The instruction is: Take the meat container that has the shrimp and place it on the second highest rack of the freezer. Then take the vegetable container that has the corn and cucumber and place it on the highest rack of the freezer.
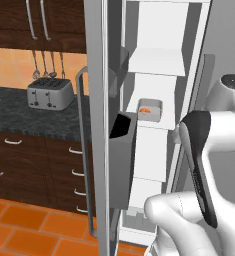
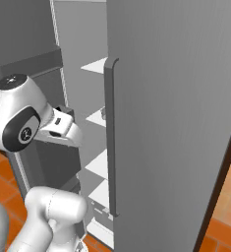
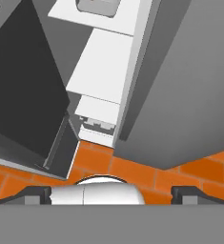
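Left base view: the freezer (image 1: 101,100) stands open, and a small grey meat container (image 1: 149,109) holding the orange shrimp (image 1: 145,111) sits on the second highest rack (image 1: 154,122), just below the highest rack (image 1: 156,62), which is bare. I judge the first placement done, the tray being set near the front edge of its shelf but resting flat and clear of the door. The corn and cucumber container does not appear on any shelf, so the second half remains. Hand view: my gripper (image 3: 111,193) points down past the lower shelves toward the orange floor (image 3: 147,167); the two finger tips (image 3: 189,194) stand wide apart with nothing between them. No brand, label or writing can be read anywhere, including on the toaster (image 1: 50,93).
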